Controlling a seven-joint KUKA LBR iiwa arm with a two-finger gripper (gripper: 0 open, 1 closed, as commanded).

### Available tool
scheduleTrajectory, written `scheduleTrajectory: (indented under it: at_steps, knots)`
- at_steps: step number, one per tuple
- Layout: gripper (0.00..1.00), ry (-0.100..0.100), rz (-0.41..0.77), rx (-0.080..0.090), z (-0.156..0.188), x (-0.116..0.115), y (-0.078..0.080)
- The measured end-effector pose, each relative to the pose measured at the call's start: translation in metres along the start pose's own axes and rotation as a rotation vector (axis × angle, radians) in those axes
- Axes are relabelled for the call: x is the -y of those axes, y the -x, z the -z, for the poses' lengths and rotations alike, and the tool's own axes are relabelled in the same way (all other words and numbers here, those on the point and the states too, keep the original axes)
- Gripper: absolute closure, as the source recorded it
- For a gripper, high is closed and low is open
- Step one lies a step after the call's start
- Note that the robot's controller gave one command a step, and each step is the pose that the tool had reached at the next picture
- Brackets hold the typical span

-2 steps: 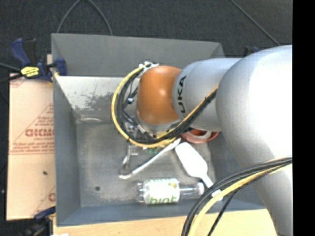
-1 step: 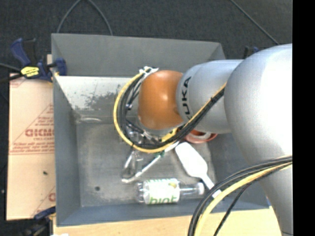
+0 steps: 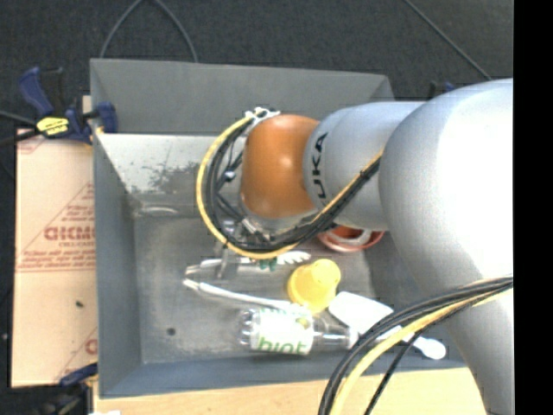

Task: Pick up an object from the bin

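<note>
I'm looking down into the grey bin (image 3: 112,258). The arm (image 3: 415,171) is reaching in from 3 o'clock, with its orange wrist cover (image 3: 275,167) over the bin's middle. The tool (image 3: 232,256) is hanging just under that cover, low over the floor near centre. I cannot tell how far it is open, and I can't make out anything in it.

Things in the bin:
- A clear bottle (image 3: 281,334) with green lettering is lying on its side at 6 o'clock by the front wall.
- A white flat piece (image 3: 361,309) is at 4 o'clock.
- An orange-and-white round thing (image 3: 350,239) is at 3 o'clock, half under the arm.
- A yellow cap (image 3: 313,284) is just right of the tool.
- A thin white stick (image 3: 226,292) is lying just beside the tool at its 6 o'clock, running roughly 9 to 4.

I'm judging the stick the likely pick. To do it well, I'm thinking of setting the tool across the stick's narrow width near its middle and going right down to the floor, since it lies flat. I'd stay off the cap and bottle, then lift straight up.
</note>
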State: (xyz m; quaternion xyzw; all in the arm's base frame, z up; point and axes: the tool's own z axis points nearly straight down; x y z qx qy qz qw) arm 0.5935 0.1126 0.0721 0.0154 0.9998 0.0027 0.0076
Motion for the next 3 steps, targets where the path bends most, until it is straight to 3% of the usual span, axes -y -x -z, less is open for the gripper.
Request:
scheduleTrajectory:
  at_steps: [1, 2, 3]
  knots:
    - [1.00, 0.000, -0.001, 0.000, 0.000, 0.000, 0.000]
    - [1.00, -0.002, -0.001, -0.010, 0.035, 0.001, -0.002]
    - [1.00, 0.000, -0.001, -0.002, 0.078, 0.000, 0.001]
